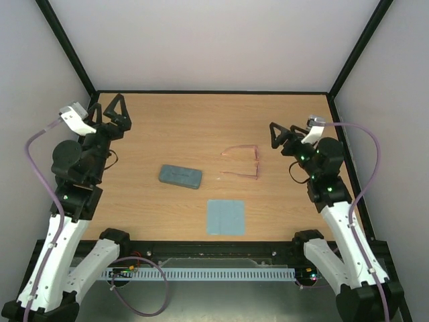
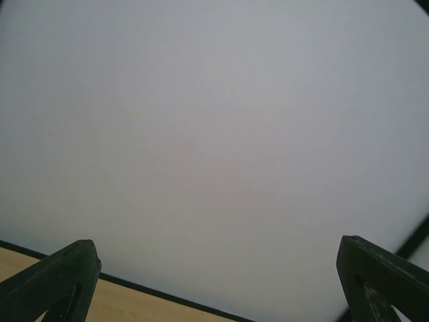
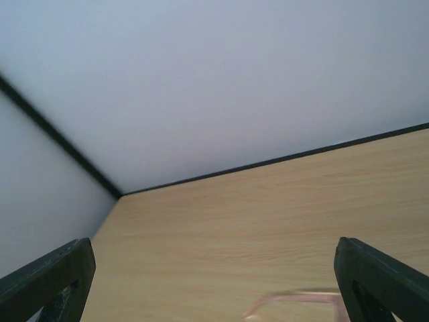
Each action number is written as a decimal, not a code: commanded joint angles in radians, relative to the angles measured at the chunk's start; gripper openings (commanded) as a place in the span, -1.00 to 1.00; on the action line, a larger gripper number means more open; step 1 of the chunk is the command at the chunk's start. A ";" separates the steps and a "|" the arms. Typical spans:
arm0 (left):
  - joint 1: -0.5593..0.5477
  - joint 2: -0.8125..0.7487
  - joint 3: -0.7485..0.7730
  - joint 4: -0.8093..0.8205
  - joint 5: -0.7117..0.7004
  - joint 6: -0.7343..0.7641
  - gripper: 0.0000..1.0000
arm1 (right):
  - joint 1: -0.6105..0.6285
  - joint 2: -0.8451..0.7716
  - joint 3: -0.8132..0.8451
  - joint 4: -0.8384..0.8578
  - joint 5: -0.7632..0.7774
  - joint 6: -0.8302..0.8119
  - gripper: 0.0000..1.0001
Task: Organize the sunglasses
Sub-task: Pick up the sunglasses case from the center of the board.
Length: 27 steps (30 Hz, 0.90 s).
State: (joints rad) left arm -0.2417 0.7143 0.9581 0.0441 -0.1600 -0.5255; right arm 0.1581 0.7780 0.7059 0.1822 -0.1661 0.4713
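The left jaws stand wide open with nothing between them; in the left wrist view the two dark fingers [image 2: 52,285] sit at the bottom corners, with only pale wall and a sliver of bench behind them. The right jaws are spread just as wide and also hold nothing, and between their fingers [image 3: 48,285] the right wrist view shows bare wood and, at the lower edge, a faint pink curve of the sunglasses [image 3: 295,298]

The left arm [image 1: 79,164] is raised, its jaws lifted above the bench [image 1: 188,124] to the far left of the case [image 1: 180,176], near the back left corner. The right arm [image 1: 322,168] holds its jaws well to the right of the case, on the far side of the sunglasses [image 1: 242,163] from it

The case is grey-blue, closed, and lies flat around the middle of the bench. The sunglasses rest on the wood to the right of the case, apart from it, their thin arms unfolded and pointing back towards the case side. Neither pair of jaws touches them. A flat square blue-grey cloth [image 1: 225,217] lies to the near right of the case, close to the bench's front edge, touching neither the case nor the sunglasses
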 commanded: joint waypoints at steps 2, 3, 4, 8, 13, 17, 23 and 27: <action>0.011 -0.024 -0.038 -0.174 0.072 -0.203 0.99 | 0.014 0.195 0.191 -0.086 -0.341 0.038 0.97; 0.018 -0.030 -0.056 -0.158 0.101 -0.191 0.99 | 0.034 0.247 0.229 -0.091 -0.363 0.028 0.97; 0.018 -0.033 -0.071 -0.143 0.138 -0.181 0.99 | 0.062 0.293 0.264 -0.104 -0.350 0.011 0.97; 0.017 -0.042 -0.117 -0.198 0.192 -0.215 0.99 | 0.209 0.483 0.417 -0.220 -0.251 -0.111 0.97; 0.013 -0.109 -0.234 -0.302 0.238 -0.277 0.99 | 0.362 0.742 0.577 -0.381 -0.162 -0.266 0.97; 0.006 -0.182 -0.390 -0.319 0.273 -0.332 0.99 | 0.487 0.893 0.606 -0.400 -0.047 -0.356 0.97; -0.001 -0.352 -0.522 -0.418 0.209 -0.414 0.99 | 0.628 1.120 0.678 -0.425 0.072 -0.474 0.97; 0.000 -0.340 -0.534 -0.449 0.236 -0.380 0.99 | 0.707 1.244 0.773 -0.457 0.132 -0.546 0.97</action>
State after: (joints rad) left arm -0.2394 0.3664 0.4290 -0.3695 0.0544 -0.9009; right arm 0.8070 1.9495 1.3777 -0.1959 -0.1280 0.0376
